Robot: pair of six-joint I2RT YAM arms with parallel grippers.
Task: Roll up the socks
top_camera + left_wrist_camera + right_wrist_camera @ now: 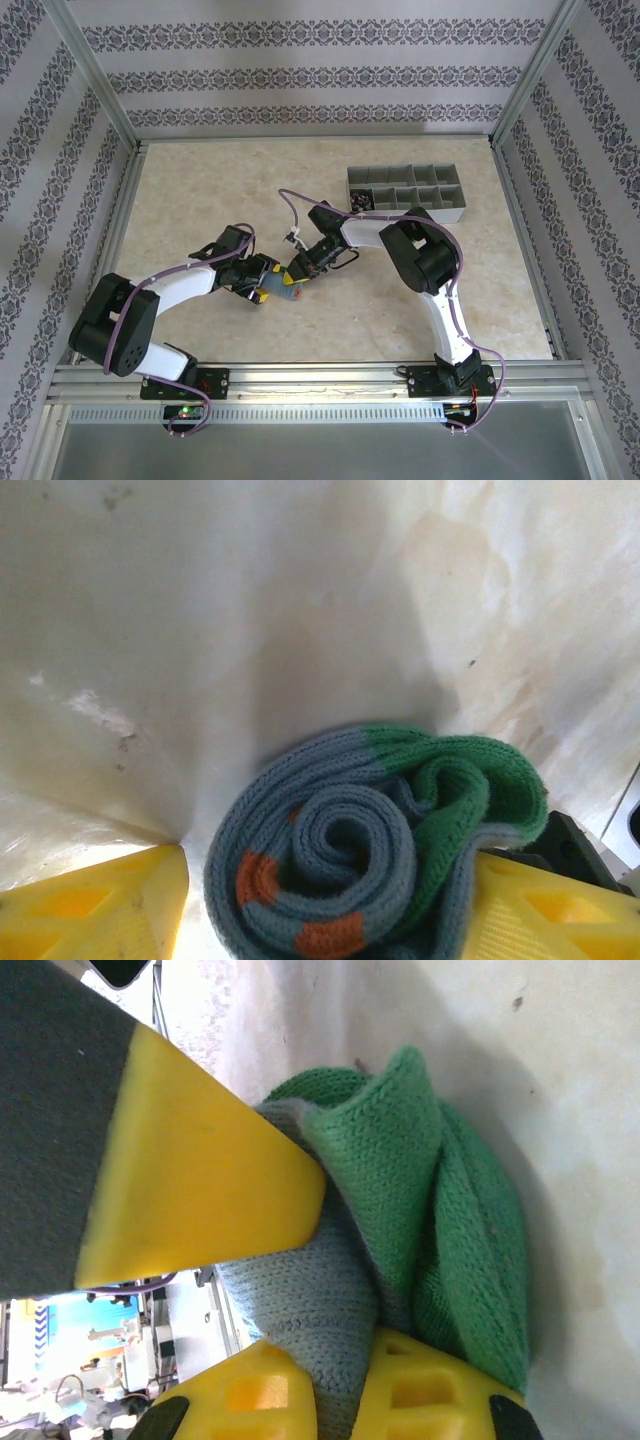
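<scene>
The grey-blue sock (330, 860) with a green toe and orange patches is wound into a tight spiral roll on the table. My left gripper (330, 890) straddles the roll, with a yellow finger (90, 910) on each side of it. My right gripper (345, 1385) is shut and pinches a fold of the sock's grey-blue fabric (310, 1300) beside the green toe (400, 1180). From above, both grippers meet at the sock (290, 293), the left gripper (263, 283) on its left and the right gripper (300, 268) just above it. A small dark bundle (360, 203), perhaps the black sock, lies in a tray compartment.
A grey compartmented tray (455, 212) stands at the back right of the beige table. Metal frame rails run along the table's edges, with patterned walls behind them. The right arm's elbow (420, 255) rises in front of the tray, to the right of the grippers.
</scene>
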